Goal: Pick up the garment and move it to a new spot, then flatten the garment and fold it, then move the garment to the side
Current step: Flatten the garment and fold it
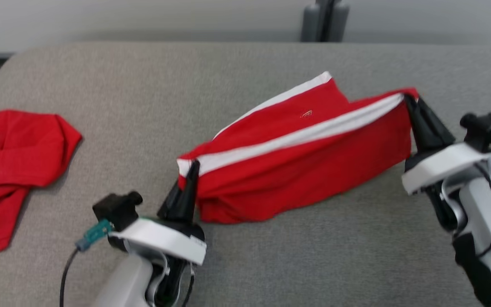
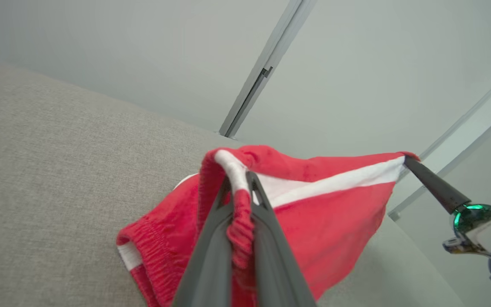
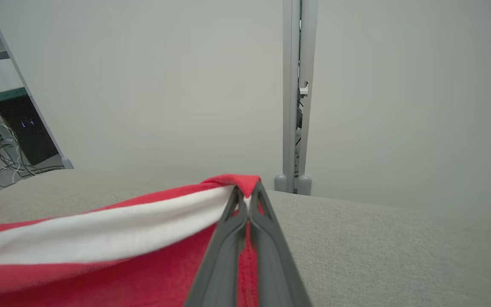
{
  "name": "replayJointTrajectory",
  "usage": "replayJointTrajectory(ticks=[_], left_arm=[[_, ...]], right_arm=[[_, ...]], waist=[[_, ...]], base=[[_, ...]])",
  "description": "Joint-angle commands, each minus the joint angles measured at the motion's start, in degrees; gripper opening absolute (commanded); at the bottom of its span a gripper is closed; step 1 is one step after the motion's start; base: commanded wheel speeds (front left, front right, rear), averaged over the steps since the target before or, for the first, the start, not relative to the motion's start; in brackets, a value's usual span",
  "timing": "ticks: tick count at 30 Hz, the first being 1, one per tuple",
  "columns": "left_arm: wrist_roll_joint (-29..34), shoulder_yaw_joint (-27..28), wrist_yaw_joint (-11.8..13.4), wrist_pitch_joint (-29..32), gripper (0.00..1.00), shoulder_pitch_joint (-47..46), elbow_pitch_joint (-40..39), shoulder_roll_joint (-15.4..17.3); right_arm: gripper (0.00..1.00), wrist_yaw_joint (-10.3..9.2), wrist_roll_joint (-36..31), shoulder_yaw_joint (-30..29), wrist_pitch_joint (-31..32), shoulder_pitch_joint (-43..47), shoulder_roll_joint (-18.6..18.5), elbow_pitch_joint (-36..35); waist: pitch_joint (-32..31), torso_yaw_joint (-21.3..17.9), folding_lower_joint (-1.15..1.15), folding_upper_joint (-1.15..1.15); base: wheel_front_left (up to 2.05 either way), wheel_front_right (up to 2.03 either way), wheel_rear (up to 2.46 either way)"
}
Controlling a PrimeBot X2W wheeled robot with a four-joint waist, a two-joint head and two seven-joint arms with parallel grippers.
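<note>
The garment (image 1: 296,157) is a pair of red shorts with a white side stripe, stretched between my two grippers above the grey table (image 1: 237,76), its lower part sagging onto the cloth surface. My left gripper (image 1: 193,167) is shut on the garment's waistband end. In the left wrist view the left gripper (image 2: 239,179) pinches the elastic band of the garment (image 2: 330,204). My right gripper (image 1: 408,99) is shut on the other end. In the right wrist view the right gripper (image 3: 245,192) clamps the corner of the garment (image 3: 113,238).
A second red cloth (image 1: 11,162) lies crumpled at the table's left edge. A grey post (image 1: 324,19) stands behind the table's far edge. Bare grey surface stretches in front of and behind the held shorts.
</note>
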Motion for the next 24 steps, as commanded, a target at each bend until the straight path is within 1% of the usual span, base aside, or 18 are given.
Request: replayJointTrajectory(ticks=[1,3,4,6,10,15,16,17,18,19,20,24], left_arm=[[-0.84,0.86,0.06,-0.02,0.0,-2.71,0.51,0.24],[-1.24,1.17,0.06,-0.02,0.0,-5.36,1.24,-0.06],[-2.39,1.06,0.06,-0.02,0.0,-7.43,1.23,-0.08],[-3.71,0.3,0.06,-0.02,0.0,-9.25,0.96,-0.07],[-5.11,-1.93,0.06,-0.02,0.0,-12.05,0.8,-0.07],[-6.0,-3.01,0.06,-0.02,0.0,-14.16,0.8,-0.09],[-6.07,-3.03,0.06,-0.02,0.04,-14.37,0.88,-0.09],[-6.02,-2.97,0.06,-0.02,0.24,-14.47,1.09,-0.1],[-5.8,-2.84,0.06,-0.02,0.46,-14.52,1.28,-0.1],[-5.56,-2.45,0.06,-0.02,0.87,-14.57,1.4,-0.08],[-5.26,-2.1,0.06,-0.02,1.0,-14.55,1.51,-0.08],[-3.89,-0.25,0.06,-0.02,1.0,-13.75,1.46,-0.09]], right_arm=[[0.0,-0.03,-0.48,0.37,-0.01,-3.06,-0.6,1.64],[0.0,-0.02,-0.74,1.36,-0.01,-6.94,-1.11,4.23],[0.0,-0.02,-1.04,1.87,-0.02,-10.37,-1.68,6.59],[0.0,-0.03,-1.25,2.39,-0.01,-13.63,-1.98,8.56],[0.0,-0.02,-1.64,4.24,-0.01,-18.52,-2.32,11.75],[0.0,-0.02,-1.95,5.77,-0.01,-22.48,-1.72,14.36],[0.0,-0.02,-2.08,5.88,-0.01,-22.93,-1.53,14.79],[0.0,-0.02,-2.16,5.93,-0.01,-23.3,-1.38,15.1],[0.07,-0.02,-2.2,5.95,-0.01,-23.59,-1.27,15.35],[0.42,-0.02,-2.09,5.8,-0.01,-23.86,-1.07,15.49],[1.0,-0.02,-1.87,5.24,-0.01,-24.12,-0.92,15.5],[1.0,-0.02,-1.53,4.27,-0.01,-23.67,-0.48,15.17]], waist=[[5.6,3.27,0.0,0.0],[7.87,4.04,0.0,0.0],[9.91,4.8,0.0,0.0],[11.78,5.42,0.0,0.0],[14.69,6.45,0.0,0.0],[16.96,6.91,0.0,0.0],[17.2,6.93,0.0,0.0],[17.34,6.94,0.0,0.0],[17.41,6.93,0.0,0.0],[17.44,6.91,0.0,0.0],[17.45,6.84,0.0,0.0],[17.09,6.51,0.0,0.0]], base=[[0.0,0.0,0.0],[0.0,0.0,0.0],[0.0,0.0,0.0],[0.0,0.0,0.0],[0.0,0.0,0.0],[0.0,0.0,0.0],[0.0,0.0,0.0],[0.0,0.0,0.0],[0.0,0.0,0.0],[0.0,0.0,0.0],[0.0,0.0,0.0],[0.0,0.0,0.0]])
